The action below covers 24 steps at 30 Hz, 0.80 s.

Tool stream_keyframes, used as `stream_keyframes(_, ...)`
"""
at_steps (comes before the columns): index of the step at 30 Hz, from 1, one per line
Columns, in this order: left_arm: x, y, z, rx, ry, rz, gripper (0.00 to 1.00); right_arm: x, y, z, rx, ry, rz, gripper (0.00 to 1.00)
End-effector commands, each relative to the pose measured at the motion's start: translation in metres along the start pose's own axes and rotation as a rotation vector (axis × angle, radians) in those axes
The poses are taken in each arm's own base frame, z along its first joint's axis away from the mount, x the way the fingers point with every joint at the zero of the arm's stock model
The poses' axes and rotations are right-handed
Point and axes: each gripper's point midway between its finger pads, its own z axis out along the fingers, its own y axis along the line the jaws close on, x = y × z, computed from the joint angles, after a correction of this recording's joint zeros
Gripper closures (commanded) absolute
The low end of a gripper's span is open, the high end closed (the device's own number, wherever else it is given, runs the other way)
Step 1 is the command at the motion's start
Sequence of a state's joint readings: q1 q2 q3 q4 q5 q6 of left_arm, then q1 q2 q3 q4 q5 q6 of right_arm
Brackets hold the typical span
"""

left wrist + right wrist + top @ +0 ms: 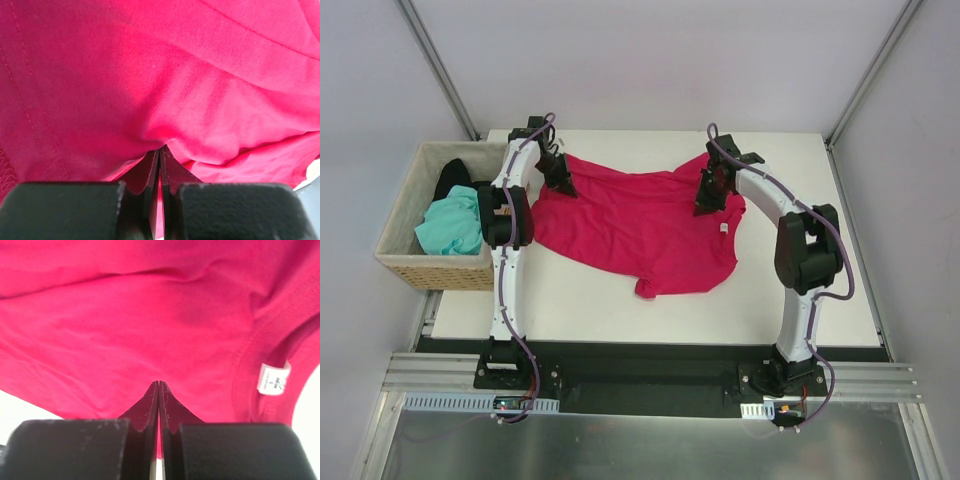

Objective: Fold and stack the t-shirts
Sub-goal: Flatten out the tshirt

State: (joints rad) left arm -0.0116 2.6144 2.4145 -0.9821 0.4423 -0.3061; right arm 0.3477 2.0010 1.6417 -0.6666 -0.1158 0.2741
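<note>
Three shirts in play, and we count them off. One crimson t-shirt [640, 225] lies spread out on the white table [780, 300], rumpled. One mint-green t-shirt [450, 226] sits bunched in the wicker basket [432, 272] just off the table's left side. One black t-shirt [454, 178] is tucked in behind the green one, in the same basket. That makes one on the table and two in the basket.

Two arms are on the job, both reaching to the far side of the red cloth. The left gripper [560, 178] is at the shirt's far left corner. In its wrist view we see the two fingers pressed together with a fold of crimson fabric nipped between them, and cloth fills most of the view. The right gripper [711, 194] is at the far right corner, well apart from the left one. Its wrist view shows the fingers closed tight above the red cloth, with nothing between them.

Near the right gripper we spot one small white label [272, 377], sewn inside the ribbed collar and facing up. The print on it is too small for us to read.
</note>
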Motion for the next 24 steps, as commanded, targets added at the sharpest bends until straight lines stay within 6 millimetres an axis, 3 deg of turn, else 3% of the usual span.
stream_keyframes(1, 0.008, -0.001, -0.008, -0.008, 0.014, 0.006, 1.00, -0.017, 0.013, 0.003, -0.066, -0.033, 0.049, 0.99)
stream_keyframes(8, 0.002, -0.006, -0.021, -0.009, -0.019, 0.021, 0.99, -0.028, 0.003, 0.020, -0.104, -0.029, 0.149, 0.99)
stream_keyframes(13, -0.005, -0.011, -0.021, 0.014, -0.035, 0.015, 0.98, -0.025, -0.014, 0.028, -0.121, -0.009, 0.253, 0.99)
stream_keyframes(24, -0.009, -0.020, -0.007, 0.090, -0.025, -0.005, 0.96, -0.031, -0.027, 0.013, -0.109, -0.038, 0.259, 0.99)
